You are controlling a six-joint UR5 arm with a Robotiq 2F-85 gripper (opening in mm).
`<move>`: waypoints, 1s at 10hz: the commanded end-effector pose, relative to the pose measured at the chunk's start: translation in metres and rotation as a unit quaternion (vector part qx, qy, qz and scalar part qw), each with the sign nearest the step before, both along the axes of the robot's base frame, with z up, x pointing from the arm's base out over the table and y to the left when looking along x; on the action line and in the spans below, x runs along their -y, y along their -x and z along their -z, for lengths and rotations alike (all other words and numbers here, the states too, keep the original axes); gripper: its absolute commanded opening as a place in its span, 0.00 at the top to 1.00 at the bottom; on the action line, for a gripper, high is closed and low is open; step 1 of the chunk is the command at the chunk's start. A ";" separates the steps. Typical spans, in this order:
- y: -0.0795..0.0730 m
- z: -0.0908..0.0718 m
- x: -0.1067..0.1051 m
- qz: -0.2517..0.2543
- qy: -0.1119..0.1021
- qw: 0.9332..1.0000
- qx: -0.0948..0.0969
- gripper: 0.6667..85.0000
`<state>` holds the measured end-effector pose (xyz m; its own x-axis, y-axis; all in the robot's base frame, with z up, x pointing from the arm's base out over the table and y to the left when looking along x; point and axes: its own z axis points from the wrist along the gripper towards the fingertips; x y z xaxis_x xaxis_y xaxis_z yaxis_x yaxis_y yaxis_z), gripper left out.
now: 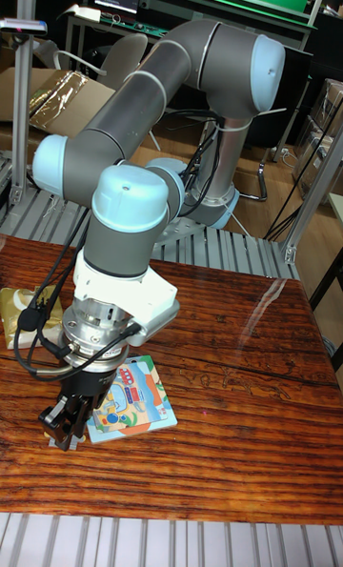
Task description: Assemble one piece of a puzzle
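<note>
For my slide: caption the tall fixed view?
UR5 gripper lowered at the puzzle board's left edge on a wooden table.

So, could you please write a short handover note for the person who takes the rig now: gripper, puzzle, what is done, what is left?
Gripper: low over the wooden table, at the left edge of the puzzle board. Whether it is open, or holding a piece, cannot be told from this view.
Puzzle board: flat on the table, near the front left, colourful picture facing up, partly hidden by the gripper.
Done: arm brought down to the board.
Left: fit the loose piece into the board, then release and lift clear. The loose piece is partly visible under the gripper fingers, left of the board.
</note>
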<state>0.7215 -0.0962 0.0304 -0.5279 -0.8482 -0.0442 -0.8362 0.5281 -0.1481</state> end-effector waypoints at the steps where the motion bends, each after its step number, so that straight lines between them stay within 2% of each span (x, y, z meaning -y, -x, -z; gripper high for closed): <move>1: -0.001 0.000 -0.001 0.003 -0.006 1.000 0.002 0.63; 10: 0.000 0.001 -0.003 -0.003 -0.013 1.000 0.003 0.64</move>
